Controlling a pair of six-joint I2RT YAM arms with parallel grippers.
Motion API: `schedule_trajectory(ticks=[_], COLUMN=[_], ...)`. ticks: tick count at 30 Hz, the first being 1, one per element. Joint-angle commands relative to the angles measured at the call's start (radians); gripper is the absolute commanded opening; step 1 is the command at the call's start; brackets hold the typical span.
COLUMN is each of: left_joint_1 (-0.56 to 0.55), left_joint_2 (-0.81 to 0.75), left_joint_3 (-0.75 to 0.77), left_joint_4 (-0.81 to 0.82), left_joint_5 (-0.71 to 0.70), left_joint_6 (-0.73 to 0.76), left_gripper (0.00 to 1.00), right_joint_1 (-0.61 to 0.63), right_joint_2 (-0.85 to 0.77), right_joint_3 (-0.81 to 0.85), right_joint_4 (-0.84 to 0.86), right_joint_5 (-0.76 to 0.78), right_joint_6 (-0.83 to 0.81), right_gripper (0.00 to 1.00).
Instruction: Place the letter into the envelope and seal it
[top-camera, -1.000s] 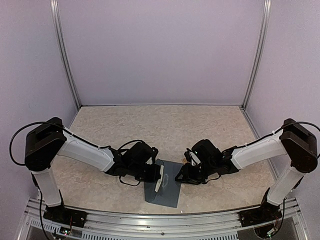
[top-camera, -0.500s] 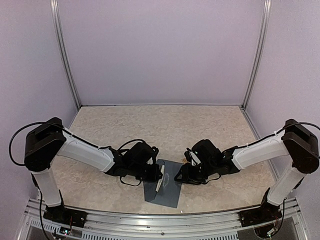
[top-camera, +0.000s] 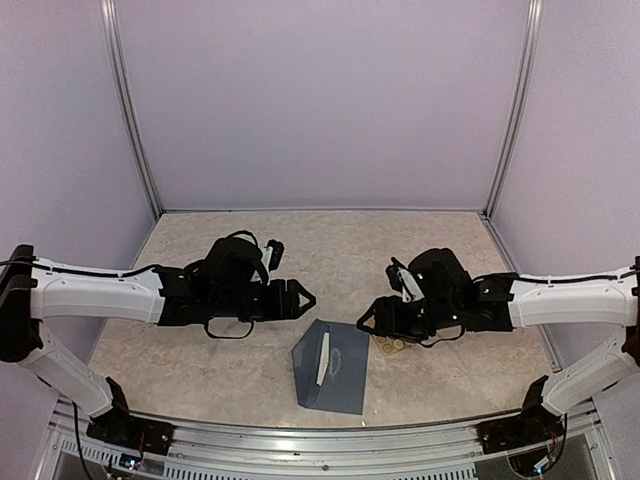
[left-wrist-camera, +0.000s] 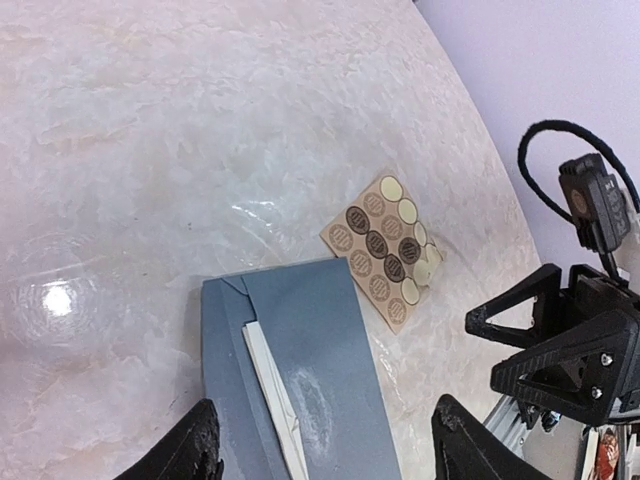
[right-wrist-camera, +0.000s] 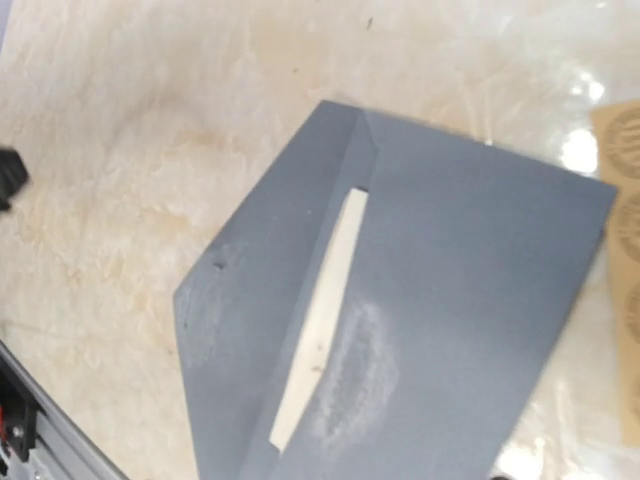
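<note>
The slate-blue envelope (top-camera: 338, 372) lies flat near the table's front edge, its flap (right-wrist-camera: 240, 300) spread open to the left. A narrow white strip of the letter (top-camera: 323, 358) shows along the envelope's mouth (left-wrist-camera: 270, 385); the remainder is tucked inside. My left gripper (top-camera: 303, 297) hangs above and to the left of the envelope (left-wrist-camera: 320, 360), open, with nothing between its fingertips (left-wrist-camera: 200, 445). My right gripper (top-camera: 366, 322) hovers just off the envelope's right corner, its two fingers (left-wrist-camera: 525, 345) apart and empty. In the right wrist view the envelope (right-wrist-camera: 460, 300) fills the picture and no fingers show.
A small tan sheet of round stickers (top-camera: 389, 345) lies on the marble tabletop (top-camera: 330, 250) right of the envelope, under my right gripper; it also shows in the left wrist view (left-wrist-camera: 385, 250). A metal rail (top-camera: 320, 445) runs along the table's near edge.
Both grippers have let go of the envelope and drawn back from it, the left up and to the left, the right to the right. Both opened wider. The sticker sheet is still partly covered.
</note>
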Motion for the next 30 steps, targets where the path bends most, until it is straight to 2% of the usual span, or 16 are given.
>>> schedule_trajectory(ticks=[1, 9, 16, 22, 25, 30], left_joint_1=[0.046, 0.057, 0.083, 0.088, 0.087, 0.076], left_joint_2=[-0.039, -0.027, 0.005, 0.074, 0.107, 0.151], left_joint_3=[-0.085, -0.2, -0.271, -0.289, -0.29, -0.287], left_joint_4=[-0.025, 0.106, 0.162, 0.183, 0.191, 0.226], left_joint_5=[0.033, 0.111, 0.097, 0.091, 0.092, 0.119], left_joint_6=[-0.016, -0.08, -0.107, -0.114, -0.114, -0.11], left_gripper=[0.69, 0.67, 0.54, 0.43, 0.33, 0.27], right_joint_1=[-0.021, -0.049, -0.039, -0.006, 0.015, 0.037], right_joint_2=[-0.059, -0.109, -0.082, 0.004, 0.058, 0.146], right_joint_3=[-0.008, -0.112, -0.172, -0.152, -0.128, -0.106], right_joint_4=[-0.097, -0.044, 0.072, 0.141, 0.162, 0.223], right_joint_5=[0.057, 0.031, -0.046, -0.08, -0.096, -0.125], right_joint_6=[-0.027, -0.009, 0.001, 0.001, 0.002, 0.014], right_gripper=[0.68, 0.64, 0.52, 0.36, 0.29, 0.26])
